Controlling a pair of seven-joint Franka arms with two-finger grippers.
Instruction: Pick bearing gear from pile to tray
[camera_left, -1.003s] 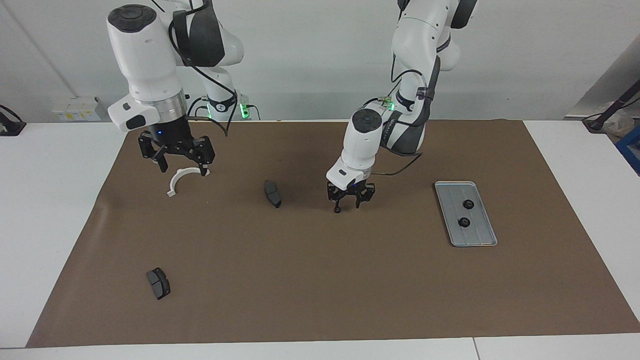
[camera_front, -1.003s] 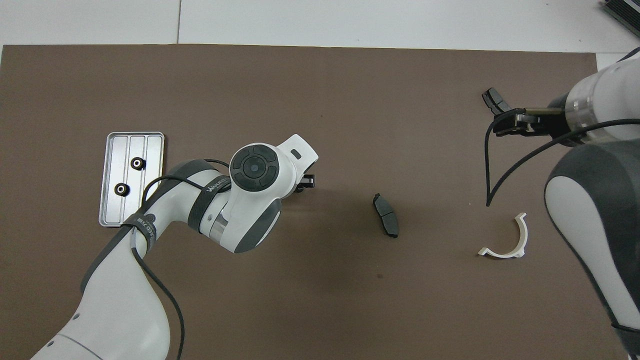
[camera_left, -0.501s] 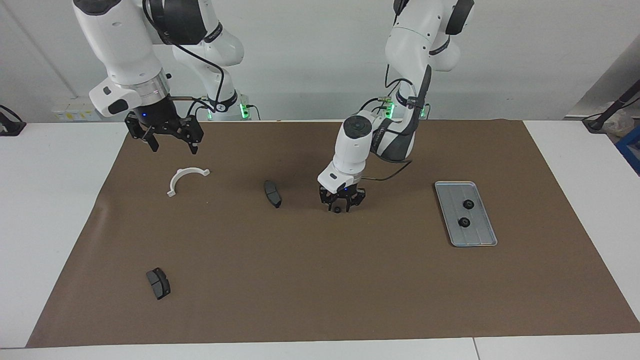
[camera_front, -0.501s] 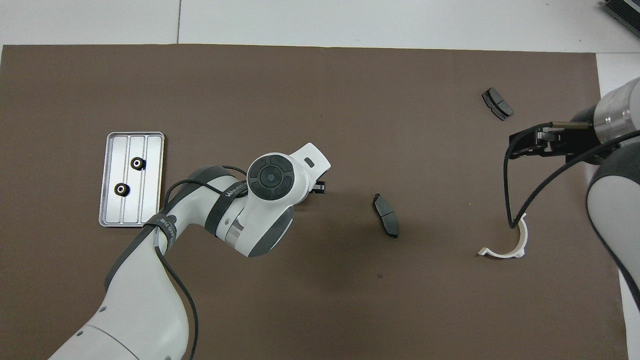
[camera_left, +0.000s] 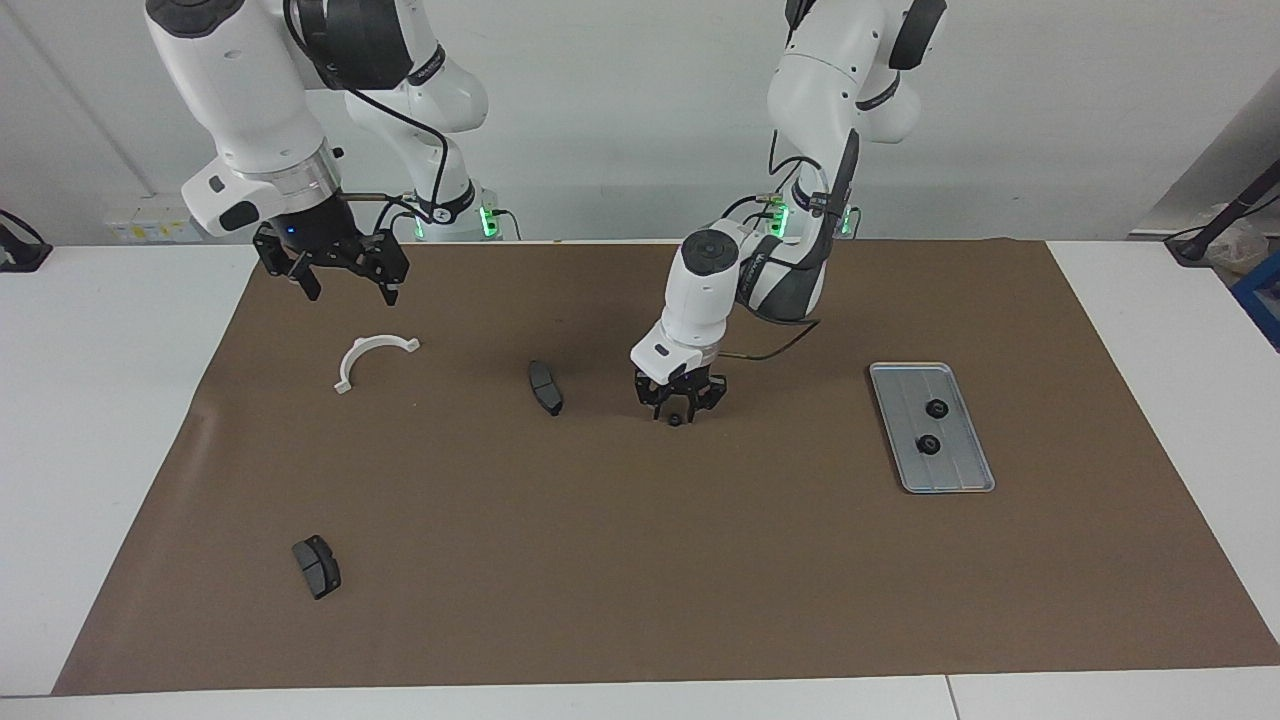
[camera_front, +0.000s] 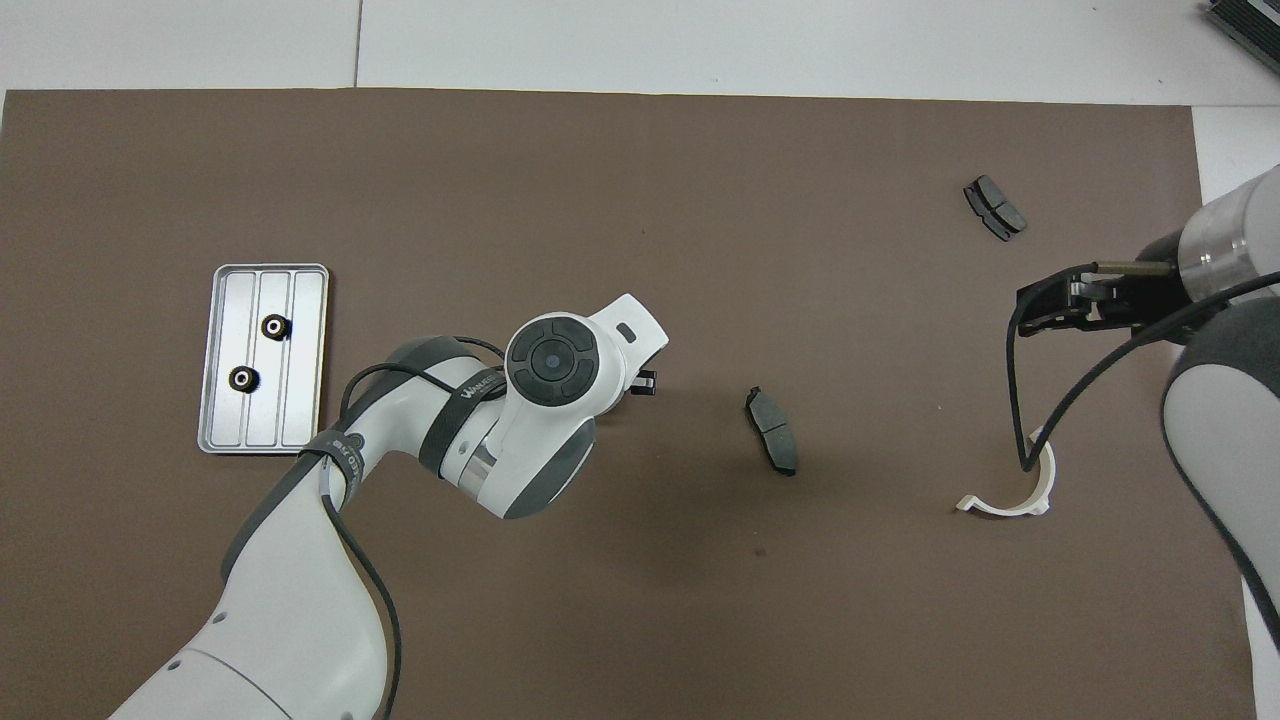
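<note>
Since a second ago, left gripper (camera_left: 680, 408) dropped to brown mat, fingers now straddling tiny black round gear (camera_left: 675, 419) at mid-frame of facing view. Jaws part open; can't tell whether they touch gear yet. Right gripper (camera_left: 342, 283) hovers near white curved plastic bracket (camera_left: 371, 355), waits open, empty, upper left.

I judge gear light, rigid, prone to rolling; pinch across rim, squarely.

Flat silver-grey metal tray (camera_left: 975, 471), mid-right, holds two gears.

A white bench (camera_left: 90, 400) carries a wide brown mat (camera_left: 640, 560). A plain pale grey wall (camera_left: 600, 120) rises at the robots' end.
</note>
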